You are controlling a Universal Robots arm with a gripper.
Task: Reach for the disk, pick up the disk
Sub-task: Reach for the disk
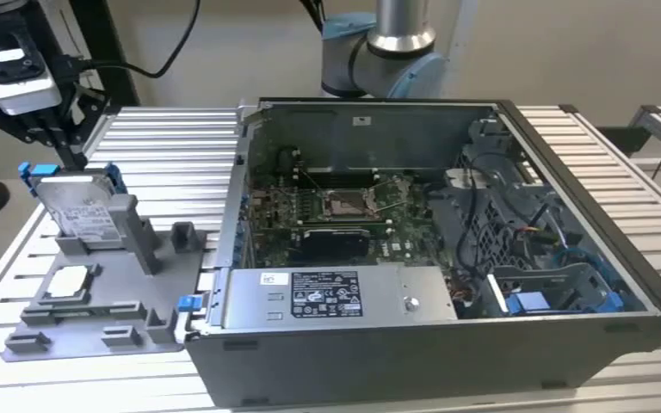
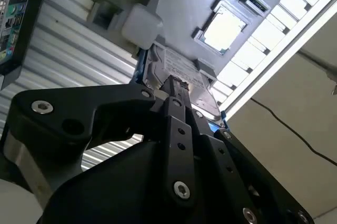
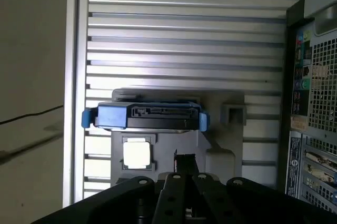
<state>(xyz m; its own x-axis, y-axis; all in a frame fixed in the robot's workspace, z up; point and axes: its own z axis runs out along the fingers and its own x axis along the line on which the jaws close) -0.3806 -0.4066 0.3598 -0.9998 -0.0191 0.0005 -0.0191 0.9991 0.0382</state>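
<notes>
gripper, exterior view: the gripper hangs tip-down at the exterior view's left, with its tip just above the top edge of the disk; i cannot tell whether they touch.
disk, exterior view: the disk stands on edge in a grey holder, leaning back a little with its label face showing. its blue bracket shows at the upper corners.
chip, exterior view: a small square chip lies flat on the holder's base, near the foot of the disk.
surroundings, exterior view: an open computer case sits on the slatted table to the exterior view's right of the holder, with a silver box along its near side.
gripper, second wrist view: the gripper has its black fingers drawn together with nothing between them. the tip lies over the label face of the disk (contact is not clear).
holder, second wrist view: the grey holder carries the chip beyond the disk, and the slatted table lies beneath.
gripper, first wrist view: the gripper is closed to one narrow tip, close to the top of the disk.
disk, first wrist view: the disk is seen edge-on from above, with its dark connector edge facing up and the blue bracket wrapping both ends. it is seated in the grey holder.
case, first wrist view: the computer case stands beside the holder on the slatted table.
</notes>
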